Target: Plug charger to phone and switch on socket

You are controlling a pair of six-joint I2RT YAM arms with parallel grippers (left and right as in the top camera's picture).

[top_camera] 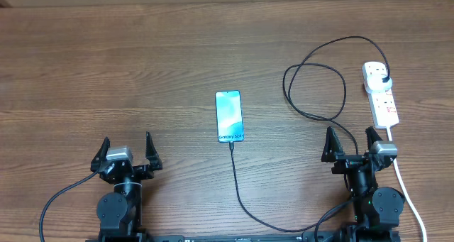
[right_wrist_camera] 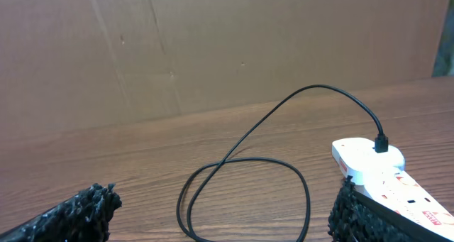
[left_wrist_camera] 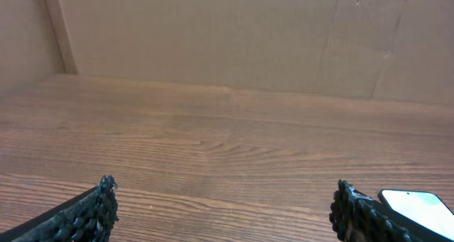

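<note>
The phone (top_camera: 229,116) lies flat mid-table with its light-blue screen up; its corner shows in the left wrist view (left_wrist_camera: 418,208). The thin black charger cable (top_camera: 312,64) runs from the phone's near end, loops along the front and right, and its black plug (top_camera: 385,80) sits in a white adapter on the white power strip (top_camera: 381,94). In the right wrist view the cable loop (right_wrist_camera: 245,192) lies between the fingers, with the strip (right_wrist_camera: 383,172) at right. My left gripper (top_camera: 126,151) is open and empty, front left. My right gripper (top_camera: 351,144) is open and empty, just in front of the strip.
The strip's white cord (top_camera: 408,196) runs along the right side toward the front edge. A brown cardboard wall (left_wrist_camera: 227,36) stands behind the table. Bare wood tabletop (top_camera: 142,72) spreads across the left and middle.
</note>
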